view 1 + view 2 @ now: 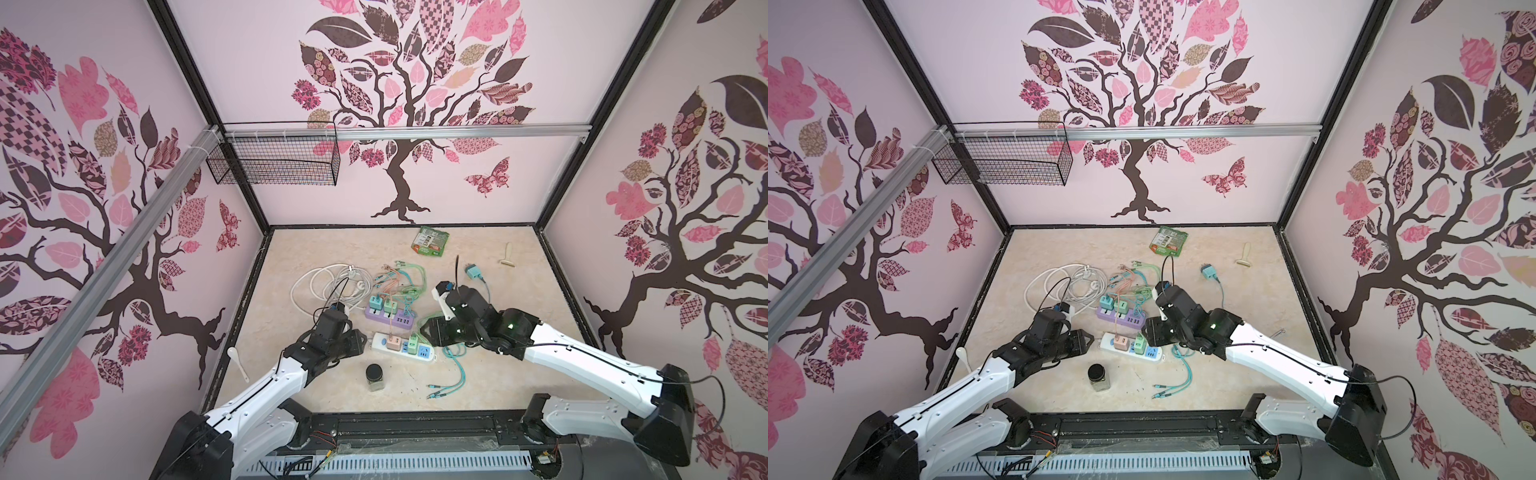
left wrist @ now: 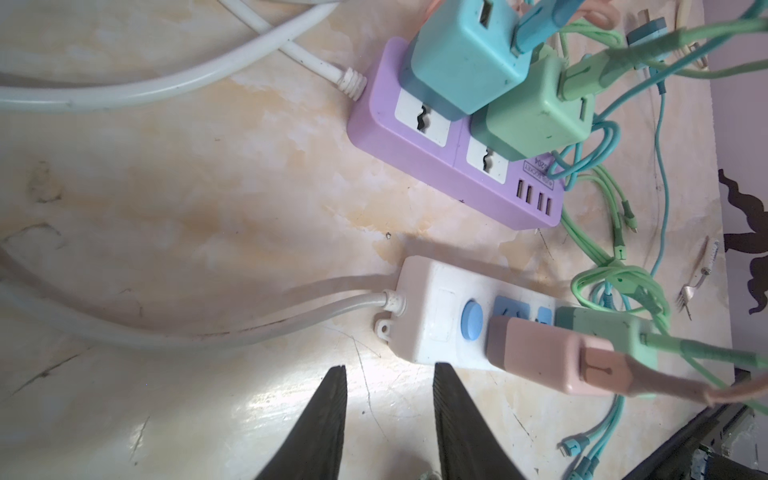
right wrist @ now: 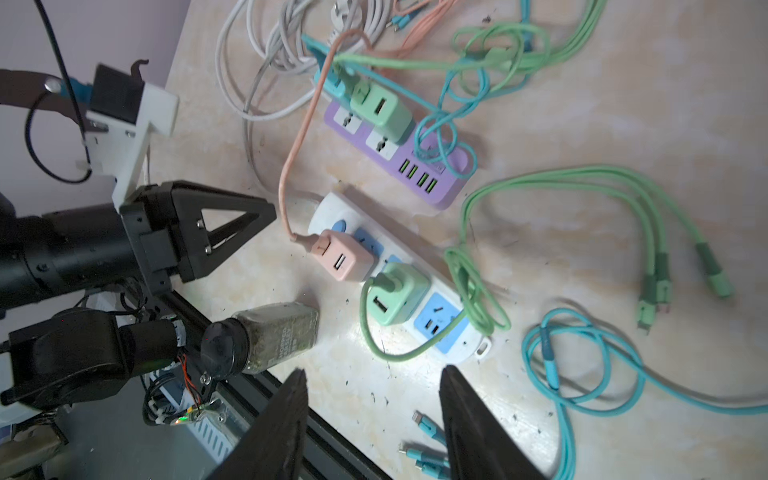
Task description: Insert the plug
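With the left gripper (image 2: 390, 368) and right gripper (image 3: 374, 371) both part-open and empty beside the white power strip (image 1: 380, 341) below mid-frame, I'd fetch the teal plug (image 1: 473, 272) lying right of centre and square its pins over the free blue socket (image 3: 436, 320).

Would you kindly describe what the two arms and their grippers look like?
The left arm and right arm have white shells, black joints and a thin black cable alongside. The left gripper and right gripper each have two black tapering fingers.
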You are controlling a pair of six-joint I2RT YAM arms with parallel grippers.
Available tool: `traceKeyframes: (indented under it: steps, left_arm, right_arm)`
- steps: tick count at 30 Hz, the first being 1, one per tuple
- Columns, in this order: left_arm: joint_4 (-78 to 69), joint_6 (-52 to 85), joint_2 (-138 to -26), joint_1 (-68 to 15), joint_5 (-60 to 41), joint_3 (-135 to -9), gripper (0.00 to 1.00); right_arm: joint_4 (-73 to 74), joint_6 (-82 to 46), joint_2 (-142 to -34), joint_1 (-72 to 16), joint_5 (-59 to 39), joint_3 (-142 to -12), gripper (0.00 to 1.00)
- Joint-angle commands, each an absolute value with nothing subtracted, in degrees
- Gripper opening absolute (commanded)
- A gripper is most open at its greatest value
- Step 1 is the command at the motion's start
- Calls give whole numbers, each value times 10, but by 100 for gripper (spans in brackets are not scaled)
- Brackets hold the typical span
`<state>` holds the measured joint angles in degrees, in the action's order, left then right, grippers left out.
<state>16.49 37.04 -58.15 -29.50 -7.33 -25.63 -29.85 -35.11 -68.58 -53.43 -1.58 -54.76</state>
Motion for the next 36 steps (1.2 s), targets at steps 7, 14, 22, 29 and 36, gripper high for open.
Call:
traceKeyframes:
  steps: [7,14,22,29,36]
  left_arm:
    - [109,360,-633,-288,-94,-286,36]
    - [98,355,-656,-288,-107,-289,36]
    - [101,352,-655,-287,-112,-291,36]
    - [98,351,-662,-287,-112,-293,36]
    - [92,351,-673,-287,-112,-294,35]
  right_arm:
    - [-312,-457,-779,-598,85,-574,50]
    - [-279,-474,-821,-599,83,-576,47]
    - [-322,-512,-819,-620,144,-593,57]
    - [-361,-526,-814,-664,177,-616,54]
    - [-341,-563,-846,-705,177,-625,52]
